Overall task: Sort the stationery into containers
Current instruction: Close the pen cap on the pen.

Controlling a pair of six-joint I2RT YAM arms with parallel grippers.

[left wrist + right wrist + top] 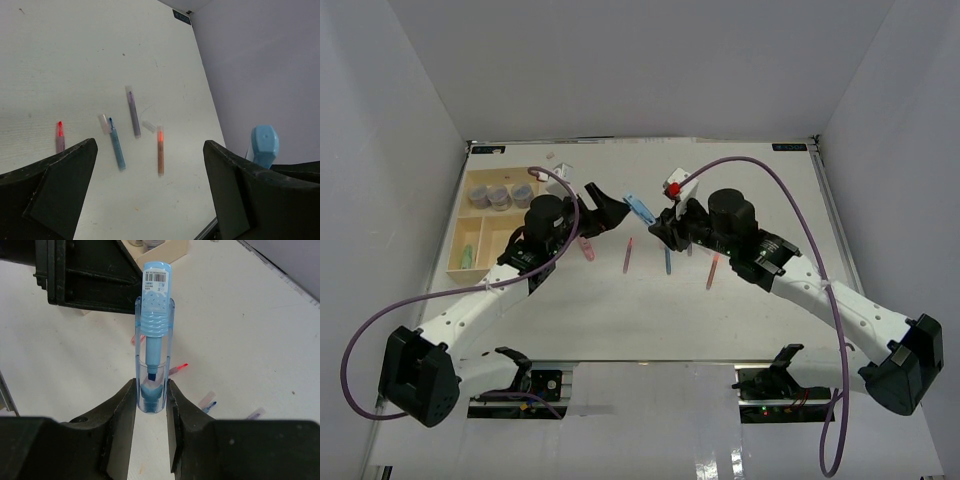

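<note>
One view, right wrist, shows the barcode [157,275] on the light-blue highlighter [154,335] the right fingers [117,420] clamp; left fingers [65,170] spread wide, empty.

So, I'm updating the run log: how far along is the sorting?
Done: three pots and a green pen sit in the tray. In hand: the right pincer grips a light-blue highlighter; the left pincer is open, empty. Left: the blue pen, purple pen, orange pen, red-tipped pen and pink pen lie loose on the table.
</note>
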